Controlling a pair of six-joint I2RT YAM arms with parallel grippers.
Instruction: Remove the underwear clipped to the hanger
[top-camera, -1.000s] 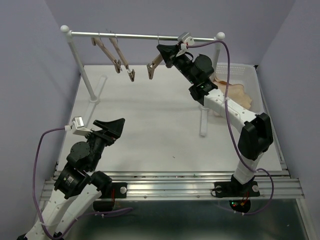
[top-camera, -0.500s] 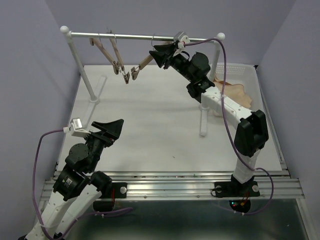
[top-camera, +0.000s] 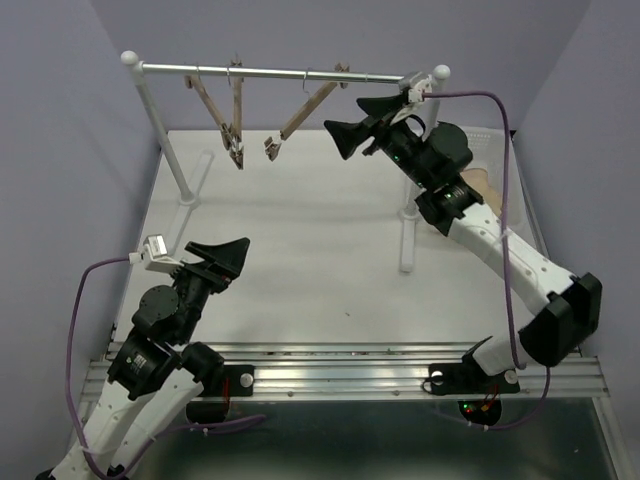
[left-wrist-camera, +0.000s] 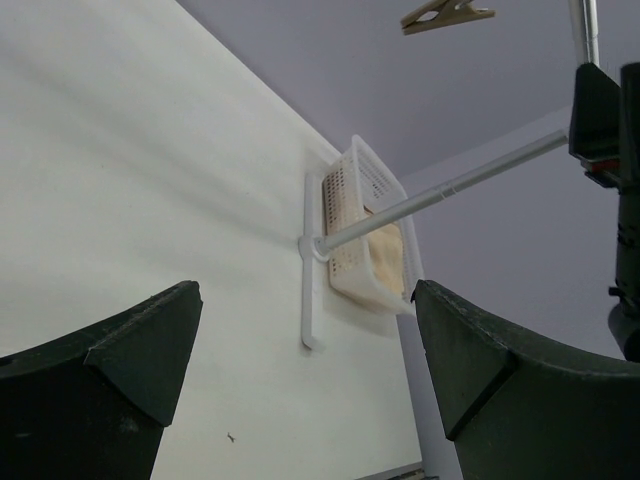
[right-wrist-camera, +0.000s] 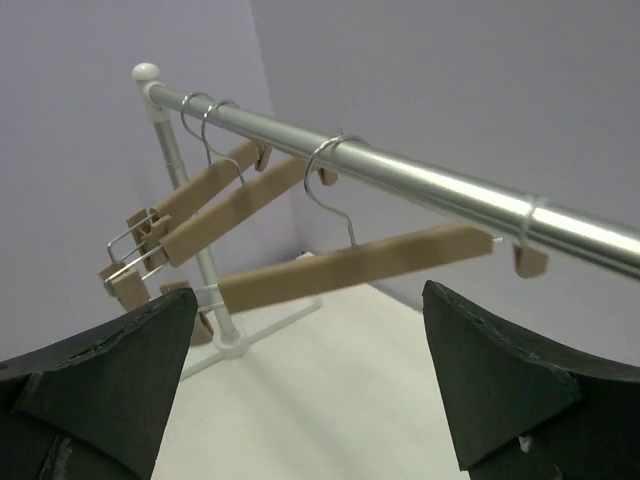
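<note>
right gripper is spread wide open with nothing in it, just right of the hanger hanging tilted on the rail, and the underwear sits in the basket far right, behind that arm

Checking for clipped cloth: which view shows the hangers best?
Right wrist: all three hangers hang close, large and bare. Top external shows them small on the rail; left wrist catches only one clip at its top edge.

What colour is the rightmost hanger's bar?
Light brown wood; the slim wooden bar hanger shows best in the right wrist view.
</note>
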